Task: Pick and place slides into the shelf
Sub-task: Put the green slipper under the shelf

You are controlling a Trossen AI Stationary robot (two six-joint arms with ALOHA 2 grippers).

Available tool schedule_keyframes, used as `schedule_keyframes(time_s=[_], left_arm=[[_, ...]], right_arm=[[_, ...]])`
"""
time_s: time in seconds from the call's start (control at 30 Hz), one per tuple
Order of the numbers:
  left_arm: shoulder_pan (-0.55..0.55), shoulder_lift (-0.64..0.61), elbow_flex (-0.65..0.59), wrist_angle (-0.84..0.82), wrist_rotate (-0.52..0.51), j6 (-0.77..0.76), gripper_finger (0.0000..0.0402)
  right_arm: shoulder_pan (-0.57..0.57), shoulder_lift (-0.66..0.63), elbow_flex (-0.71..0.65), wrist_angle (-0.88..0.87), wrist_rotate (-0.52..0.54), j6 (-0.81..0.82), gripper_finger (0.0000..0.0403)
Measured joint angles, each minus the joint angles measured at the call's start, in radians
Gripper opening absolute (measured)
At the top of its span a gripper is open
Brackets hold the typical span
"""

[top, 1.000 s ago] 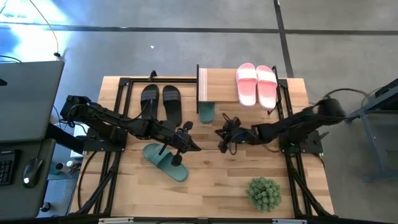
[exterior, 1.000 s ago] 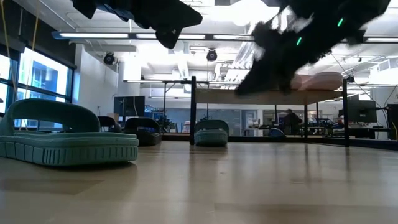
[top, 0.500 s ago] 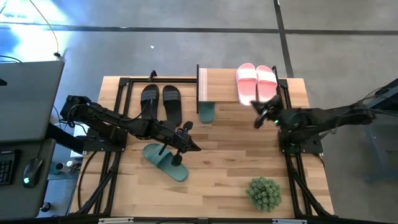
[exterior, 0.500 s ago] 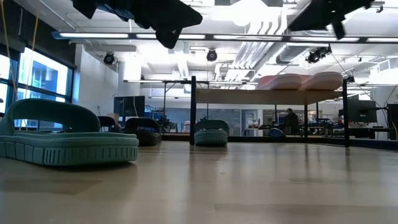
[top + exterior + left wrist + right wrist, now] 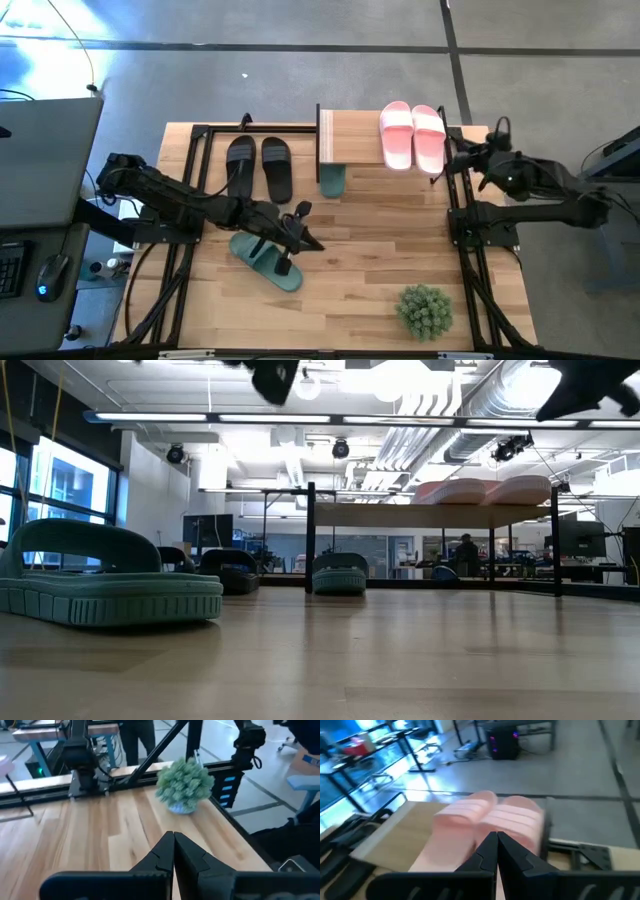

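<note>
Two pale pink slides (image 5: pixel 413 137) lie side by side on the shelf's wooden top (image 5: pixel 350 138). One dark green slide (image 5: pixel 332 180) sits under the shelf's near edge, and the other green slide (image 5: pixel 265 261) lies sole down on the table at left centre. A black pair (image 5: pixel 258 167) rests left of the shelf. My left gripper (image 5: pixel 316 244) hangs shut above the table just right of the loose green slide, holding nothing. My right gripper (image 5: pixel 447 166) is shut and empty, high beside the table's right edge, pointing at the pink slides (image 5: pixel 487 820).
A round green spiky plant (image 5: pixel 424 310) stands at the near right of the table and shows ahead of my left gripper (image 5: pixel 173 838). Black metal frames (image 5: pixel 462 230) run along both table sides. Bare wood lies between the loose green slide and the plant.
My right gripper has drawn back from the middle of the table toward its right edge, rising and turning as it went, with nothing in it. My left gripper has risen a little above the loose green slide. No slide has moved.
</note>
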Motion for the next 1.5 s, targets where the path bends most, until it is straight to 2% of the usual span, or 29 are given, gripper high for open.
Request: schedule_keyframes(time_s=[0.1, 0.27, 0.37, 0.5, 0.63, 0.77, 0.87, 1.07, 1.2, 1.4, 1.5], left_arm=[[-0.043, -0.001, 0.074, -0.145, -0.08, 0.014, 0.0], [-0.117, -0.001, 0.232, -0.475, -0.311, 0.005, 0.0], [-0.142, -0.001, 0.323, -0.679, -0.356, -0.053, 0.0], [-0.147, -0.002, 0.384, -0.937, -0.368, -0.321, 0.0], [-0.152, 0.007, 0.38, -1.168, -0.454, -0.595, 0.0], [-0.174, 0.03, 0.379, -1.346, -0.532, -0.851, 0.0], [-0.205, 0.062, 0.379, -1.433, -0.594, -0.96, 0.0], [-0.225, 0.174, 0.427, -1.644, -0.587, -1.103, 0.0], [-0.231, 0.286, 0.507, -1.823, -0.552, -1.174, 0.0], [-0.264, 0.38, 0.626, -1.815, -0.472, -1.149, 0.0], [-0.284, 0.397, 0.643, -1.81, -0.424, -1.166, 0.0]], right_arm=[[-0.04, 0.01, 0.039, -0.091, -0.019, 0.039, 0.0], [-0.089, 0.012, 0.049, -0.239, -0.087, 0.085, 0.0], [-0.104, 0.012, 0.049, -0.283, -0.143, 0.082, 0.0], [-0.106, 0.012, 0.049, -0.296, -0.189, 0.082, 0.0], [-0.105, 0.012, 0.049, -0.296, -0.201, 0.072, 0.0], [-0.105, 0.012, 0.049, -0.296, -0.201, 0.057, 0.0], [-0.105, 0.012, 0.049, -0.296, -0.201, 0.054, 0.0], [-0.105, 0.012, 0.049, -0.296, -0.201, 0.053, 0.0], [-0.105, 0.012, 0.049, -0.296, -0.201, 0.053, 0.0], [-0.105, 0.011, 0.049, -0.296, -0.193, 0.043, 0.0], [-0.105, 0.01, 0.049, -0.295, -0.194, 0.034, 0.0]])
